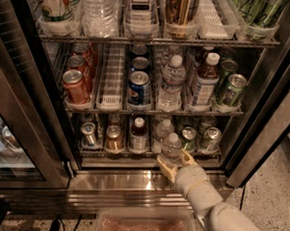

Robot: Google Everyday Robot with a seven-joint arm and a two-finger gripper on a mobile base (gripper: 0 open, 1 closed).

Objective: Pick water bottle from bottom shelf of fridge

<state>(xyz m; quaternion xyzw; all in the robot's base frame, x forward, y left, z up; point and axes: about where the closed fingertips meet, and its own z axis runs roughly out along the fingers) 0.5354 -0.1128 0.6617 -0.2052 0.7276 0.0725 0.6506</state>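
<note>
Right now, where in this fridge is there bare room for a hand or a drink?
Bare: the empty lane tray between the red cans and Pepsi cans; the steel sill left of the gripper. Crowded: the bottom shelf around the gripped water bottle.

Speckled terrazzo floor [271, 193] at right; dark cables [58, 225] lower left

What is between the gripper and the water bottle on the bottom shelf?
Nothing. The camera view shows the gripper closed on the water bottle, at the front edge of the bottom shelf.
</note>
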